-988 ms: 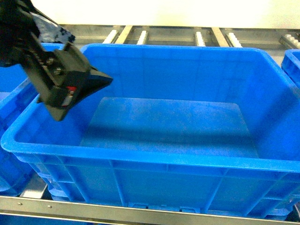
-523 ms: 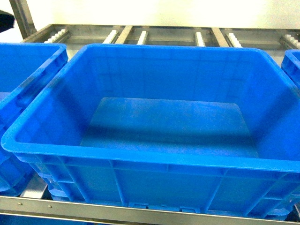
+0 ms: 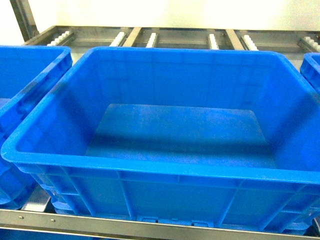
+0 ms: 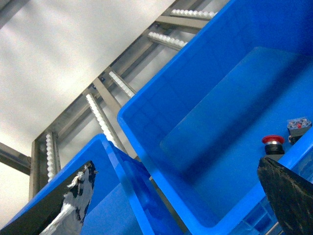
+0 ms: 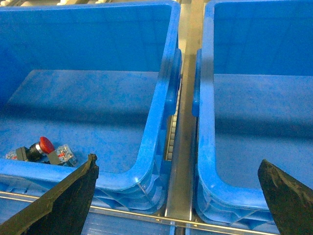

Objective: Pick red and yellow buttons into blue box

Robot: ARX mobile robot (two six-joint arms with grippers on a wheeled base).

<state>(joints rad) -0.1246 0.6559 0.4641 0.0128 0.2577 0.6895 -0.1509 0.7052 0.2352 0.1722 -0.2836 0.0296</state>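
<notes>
A large blue box (image 3: 165,165) fills the head view, deep, with tall smooth walls, a thick rolled rim and ribbed outer sides. It sits on a metal roller rack (image 3: 150,37) with white rollers visible behind it. A second blue crate (image 3: 25,80) stands just beside it on the left, and the corner of another blue crate (image 3: 312,65) shows at the right edge. In this view the floor of the big box looks bare; its near corner is hidden by the front wall.

Neither arm appears in the head view. The left wrist view looks down at a slant into the box, with the two black fingers of the left tool (image 4: 181,196) spread wide apart at the bottom corners, holding nothing. The right wrist view shows two crates side by side with a metal rail (image 5: 183,147) between them; the right tool (image 5: 178,196) also has its fingers set wide apart and empty.

Smallest of all, the red button (image 5: 44,145) lies on the box floor near its front wall, tipped on its side, with a black-and-clear switch block (image 5: 62,154) touching it. No yellow cap can be made out.
</notes>
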